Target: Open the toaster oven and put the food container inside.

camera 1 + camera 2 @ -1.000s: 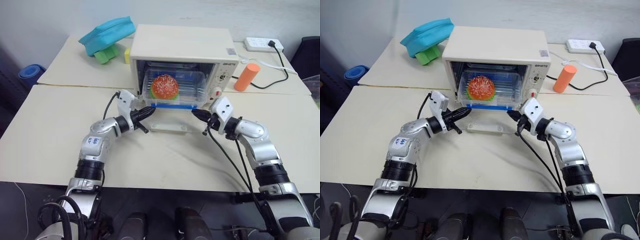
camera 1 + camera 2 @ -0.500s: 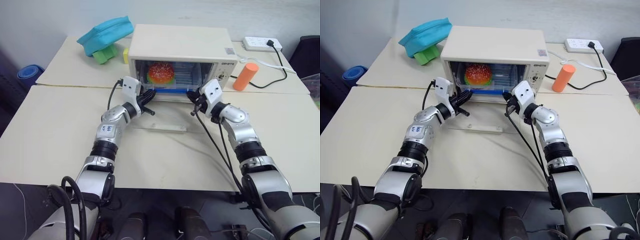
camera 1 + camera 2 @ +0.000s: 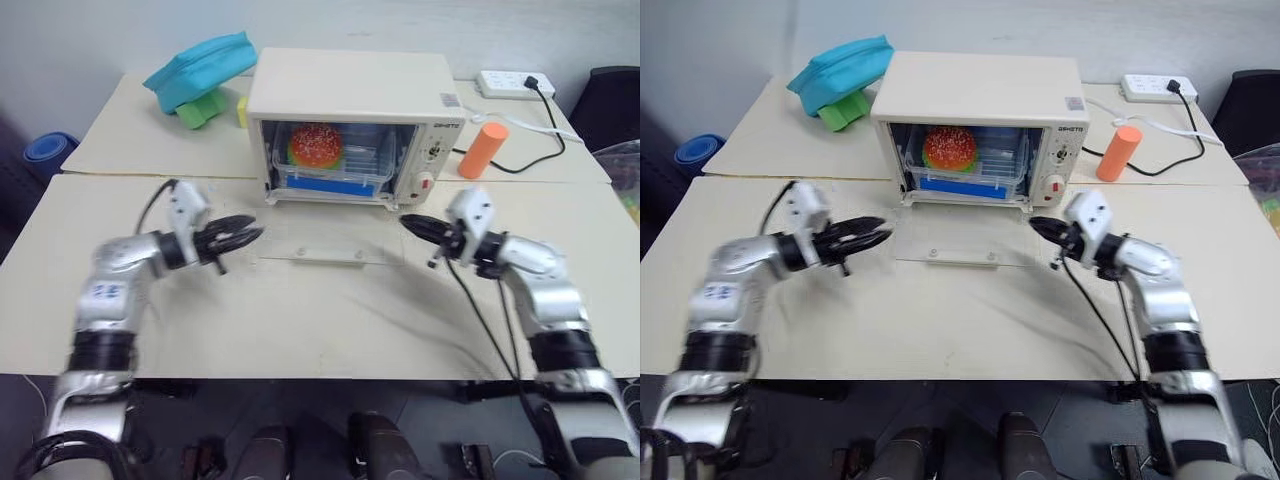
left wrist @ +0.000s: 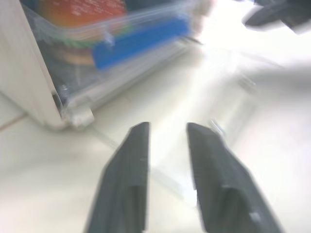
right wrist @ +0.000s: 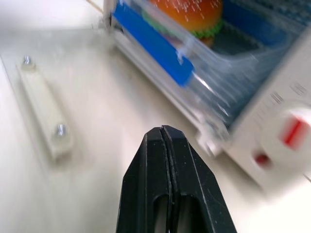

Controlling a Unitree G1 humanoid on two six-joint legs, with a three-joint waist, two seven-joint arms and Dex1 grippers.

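Note:
The cream-white toaster oven [image 3: 350, 95] stands at the back middle of the table. Its glass door [image 3: 322, 240] lies flat on the table with the handle bar [image 3: 322, 257] towards me. The food container [image 3: 330, 165], clear with a blue clip strip and a burger inside, sits within the oven cavity. My left gripper [image 3: 245, 236] hovers left of the door, open and empty; its fingers [image 4: 133, 160] stand apart. On the door's right side is my right gripper [image 3: 410, 223], shut on nothing, its tip [image 5: 163, 131] aimed towards the oven's lower right corner near the red knob [image 5: 294, 131].
A teal zip pouch [image 3: 200, 65] rests on a green block [image 3: 200, 108] at the back left. An orange cylinder [image 3: 482, 150] stands right of the oven, with a white power strip [image 3: 505, 83] and black cable behind it. A seam between two tables runs behind my left arm.
Both arms have drawn back from the oven mouth and swung outward to either side of the door. The left gripper has opened. The container stays inside the oven.

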